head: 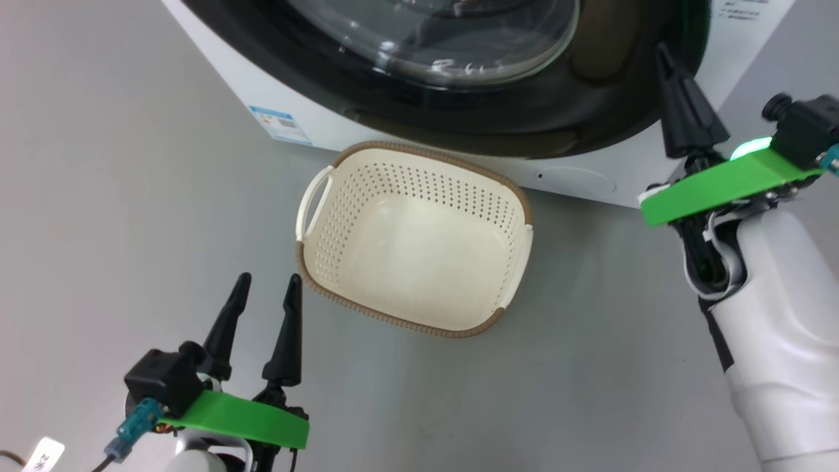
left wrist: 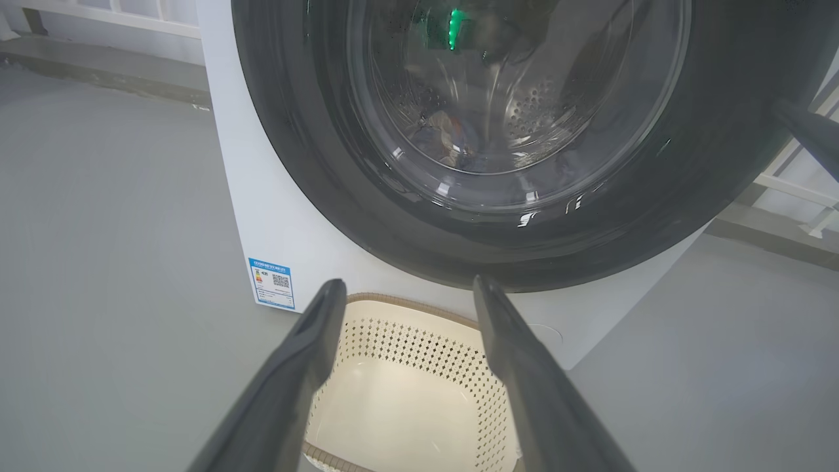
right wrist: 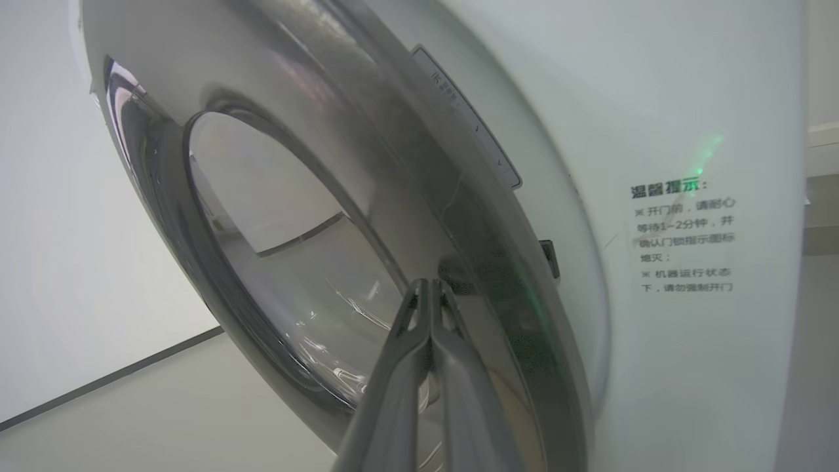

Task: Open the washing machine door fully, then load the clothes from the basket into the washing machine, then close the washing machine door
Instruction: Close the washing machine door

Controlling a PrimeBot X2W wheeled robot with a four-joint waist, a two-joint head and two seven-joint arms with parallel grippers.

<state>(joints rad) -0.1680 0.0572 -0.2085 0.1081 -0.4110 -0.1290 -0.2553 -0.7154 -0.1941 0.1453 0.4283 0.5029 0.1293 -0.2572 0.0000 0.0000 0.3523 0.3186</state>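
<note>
The washing machine (head: pixel 314 111) is a white box, and its washing machine door (head: pixel 590 98) lies against its front, glossy black rim around a bulging glass window. My right gripper (head: pixel 663 52) is shut with nothing in it, its tips touching the rim's right side (right wrist: pixel 429 283). On the floor before the machine sits the cream basket (head: pixel 406 183), nothing in it. My left gripper (head: pixel 269 278) is open just left of the basket, pointing over it at the door (left wrist: pixel 408 285). Through the glass a bundle of the clothes (left wrist: pixel 449 141) shows dimly in the drum.
A blue label sticker (head: pixel 280 124) is low on the machine's front at left, and a round cover (head: pixel 577 180) at right. Grey floor (head: pixel 118 196) spreads left of and in front of the basket. A white railing (left wrist: pixel 105 16) runs behind the machine.
</note>
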